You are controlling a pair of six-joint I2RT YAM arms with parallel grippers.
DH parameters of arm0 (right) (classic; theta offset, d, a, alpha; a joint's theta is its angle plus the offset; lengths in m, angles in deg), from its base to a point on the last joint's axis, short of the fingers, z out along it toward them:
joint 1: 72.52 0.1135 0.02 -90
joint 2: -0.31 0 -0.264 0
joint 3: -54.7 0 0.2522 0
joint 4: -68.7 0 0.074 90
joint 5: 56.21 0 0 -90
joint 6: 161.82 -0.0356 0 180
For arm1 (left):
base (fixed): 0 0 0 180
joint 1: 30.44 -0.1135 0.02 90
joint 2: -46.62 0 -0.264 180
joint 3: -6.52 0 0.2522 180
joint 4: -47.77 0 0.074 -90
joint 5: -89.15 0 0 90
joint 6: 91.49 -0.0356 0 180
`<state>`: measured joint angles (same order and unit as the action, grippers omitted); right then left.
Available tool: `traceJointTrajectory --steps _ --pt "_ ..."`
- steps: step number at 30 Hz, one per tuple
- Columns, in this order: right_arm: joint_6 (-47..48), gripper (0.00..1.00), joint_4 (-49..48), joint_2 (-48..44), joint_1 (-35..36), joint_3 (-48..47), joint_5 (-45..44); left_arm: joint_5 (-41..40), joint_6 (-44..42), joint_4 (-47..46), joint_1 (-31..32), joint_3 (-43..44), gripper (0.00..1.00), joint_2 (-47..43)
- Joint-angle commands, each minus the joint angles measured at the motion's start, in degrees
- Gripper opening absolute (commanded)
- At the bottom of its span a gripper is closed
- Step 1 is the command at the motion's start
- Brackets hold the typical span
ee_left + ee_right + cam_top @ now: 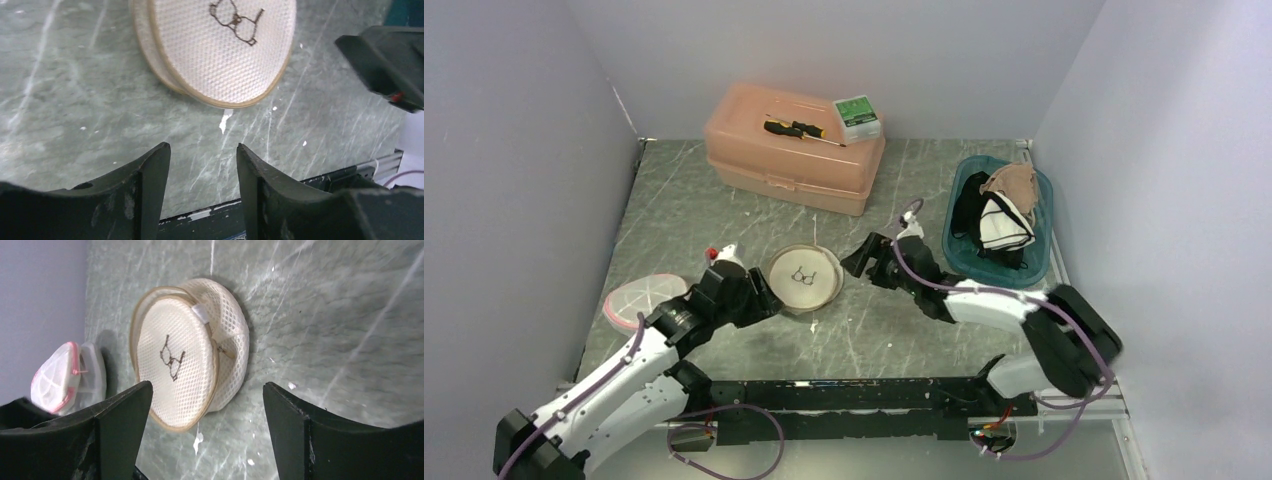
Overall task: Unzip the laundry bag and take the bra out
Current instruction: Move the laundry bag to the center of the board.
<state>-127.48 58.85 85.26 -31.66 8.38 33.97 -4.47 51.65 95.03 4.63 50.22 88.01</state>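
The laundry bag (802,278) is a round cream mesh pouch with a bra outline on its lid, lying flat at mid-table. It also shows in the left wrist view (225,45) and the right wrist view (175,360), zipped shut as far as I can see, with a white tab (201,313) on its rim. The bra is hidden. My left gripper (764,295) (202,147) is open and empty, just left of the bag. My right gripper (859,262) (207,385) is open wide and empty, just right of the bag.
A second, pink-trimmed mesh pouch (642,298) lies at the left. A pink toolbox (794,160) with a screwdriver (802,129) and a small green box (856,115) stands at the back. A teal bin (951,235) of clothes (1004,210) stands at the right.
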Motion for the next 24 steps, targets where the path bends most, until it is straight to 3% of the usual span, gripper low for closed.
traceJointTrajectory --steps 1,5,8,11,16,19,24 --pt "9.9 0.86 10.9 -14.1 0.0 3.5 -7.7 4.0 -1.2 -8.6 3.5 -0.1 0.56 4.6" --pt "12.0 0.86 15.3 -26.7 0.0 9.1 -9.1 -5.3 9.2 -9.2 11.0 -1.4 0.74 6.9" --pt "11.8 0.86 16.5 -34.6 0.0 12.6 -8.6 -6.2 19.1 -17.3 12.1 -7.6 0.94 3.0" --pt "11.8 0.86 18.3 -39.5 0.1 14.4 -8.8 -7.9 27.0 -27.0 12.1 -14.1 0.95 1.2" --pt "13.0 0.86 22.1 -45.1 0.0 14.9 -9.2 -7.9 35.3 -34.9 12.0 -13.8 0.95 12.9" --pt "13.3 0.86 23.3 -47.2 0.0 14.5 -9.2 -7.3 40.5 -36.6 12.1 -12.1 0.95 20.6" --pt "13.0 0.85 26.4 -50.2 0.1 14.6 -8.7 -13.1 48.5 -37.2 12.1 -11.8 0.95 26.2"
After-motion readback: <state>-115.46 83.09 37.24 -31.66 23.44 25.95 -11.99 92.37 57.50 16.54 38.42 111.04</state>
